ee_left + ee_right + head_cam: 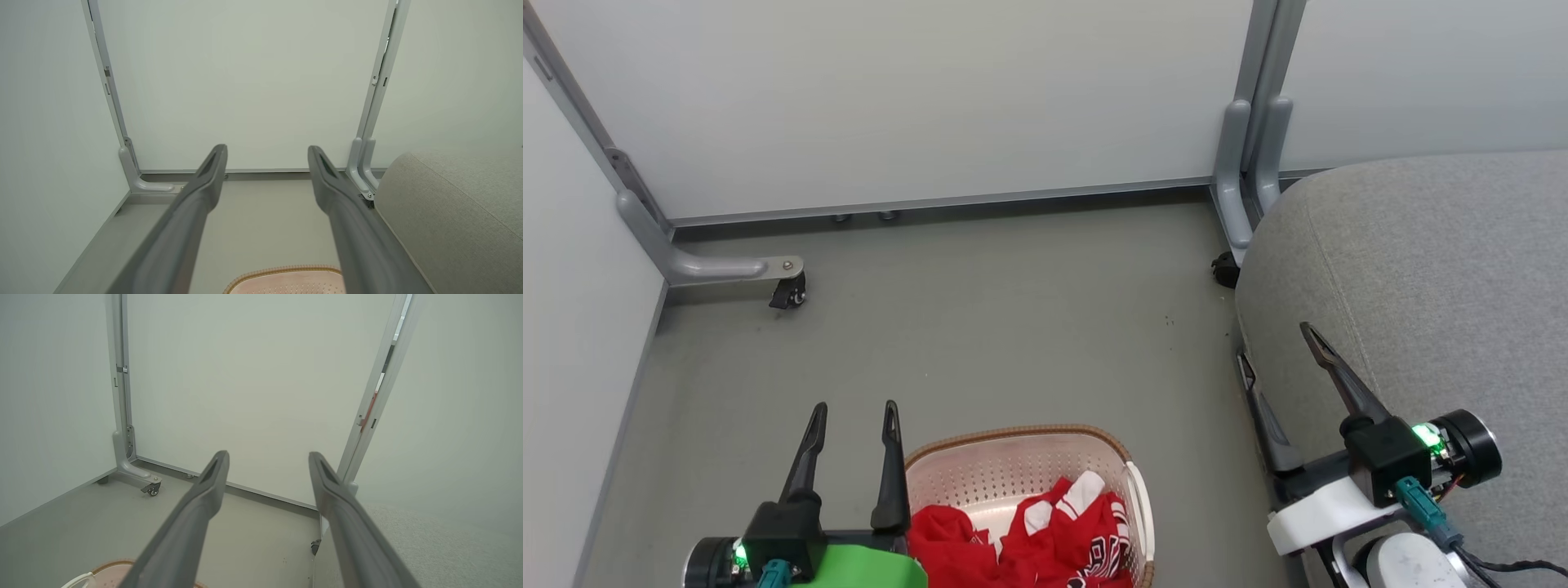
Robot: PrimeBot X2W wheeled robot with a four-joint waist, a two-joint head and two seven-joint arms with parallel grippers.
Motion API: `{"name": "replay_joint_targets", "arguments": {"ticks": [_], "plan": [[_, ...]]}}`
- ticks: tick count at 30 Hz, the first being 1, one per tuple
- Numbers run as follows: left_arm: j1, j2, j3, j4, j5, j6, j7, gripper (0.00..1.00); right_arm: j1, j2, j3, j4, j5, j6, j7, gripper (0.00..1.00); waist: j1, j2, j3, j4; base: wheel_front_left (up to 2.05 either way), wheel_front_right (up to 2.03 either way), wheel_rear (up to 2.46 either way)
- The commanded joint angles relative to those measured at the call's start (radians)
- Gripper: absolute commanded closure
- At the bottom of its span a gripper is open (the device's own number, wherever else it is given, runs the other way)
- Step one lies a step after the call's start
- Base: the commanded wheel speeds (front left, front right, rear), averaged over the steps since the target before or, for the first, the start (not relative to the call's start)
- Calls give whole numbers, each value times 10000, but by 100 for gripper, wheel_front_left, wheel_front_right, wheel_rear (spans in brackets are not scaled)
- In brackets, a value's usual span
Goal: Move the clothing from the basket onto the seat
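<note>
Head view: at 6 o'clock the laundry basket (1013, 469) is seen on the grey floor (980, 327), cut off by the lower edge. Two red pieces are heaped inside it: a plain red garment (947, 543) toward the basket's 9 o'clock side and a jersey (1086, 531) with white trim and black-and-white lettering toward its 3 o'clock side, the two touching in the middle. The sofa seat cushion (1421, 269) is found at 3 o'clock, apart from the basket, and no clothing is laid on the part shown.

The left gripper (854, 406) is held at 7 o'clock, just beside the basket's rim, its jaws spread wide with nothing between them. The right gripper (1276, 345) is held at 4 o'clock by the cushion's edge, likewise spread and empty.

Both garments are judged light, soft and limp, not fragile; sagging and trailing are to be expected once they are lifted. The jersey's cloth is likely slicker, so a deep pinch on a raised, bunched fold is advised rather than on a flat patch or thin hem. Since the pieces touch, one may be dragged with the other, and a trailing end may be caught on the woven rim unless it is raised well clear.
</note>
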State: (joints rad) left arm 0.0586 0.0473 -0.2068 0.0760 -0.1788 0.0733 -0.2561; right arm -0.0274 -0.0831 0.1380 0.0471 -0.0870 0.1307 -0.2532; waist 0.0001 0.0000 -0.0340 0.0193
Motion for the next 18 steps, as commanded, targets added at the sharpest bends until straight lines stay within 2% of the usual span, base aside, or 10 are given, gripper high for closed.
{"name": "replay_joint_targets", "arguments": {"ticks": [1, 4, 8, 14, 18], "plan": [[136, 53, -64, -4, 207, -14, -58, 0, 89, -22, 42, -46, -282, 0, -97, 0, -1, 0, 15, 7, 0, 0, 0], [166, 56, -89, 36, 260, -34, -126, 0, 122, 50, -27, -61, 17, 0, -133, 0, -1, 0, 28, 7, 0, 0, 0], [167, 55, 109, 100, -421, -109, -86, 0, 157, 187, -182, 85, 1090, 1, -127, 0, -1, 0, 59, 3, 0, 0, 0], [208, 55, 323, 264, -684, -157, -86, 0, 187, 295, -478, 763, 2850, 1, -127, 0, -1, 0, 60, -13, 0, 0, 0], [189, 54, 381, 352, -759, -209, -86, 0, 91, 306, -388, 907, 3036, 1, -127, 0, -1, 0, 79, -29, 0, 0, 0]]}}
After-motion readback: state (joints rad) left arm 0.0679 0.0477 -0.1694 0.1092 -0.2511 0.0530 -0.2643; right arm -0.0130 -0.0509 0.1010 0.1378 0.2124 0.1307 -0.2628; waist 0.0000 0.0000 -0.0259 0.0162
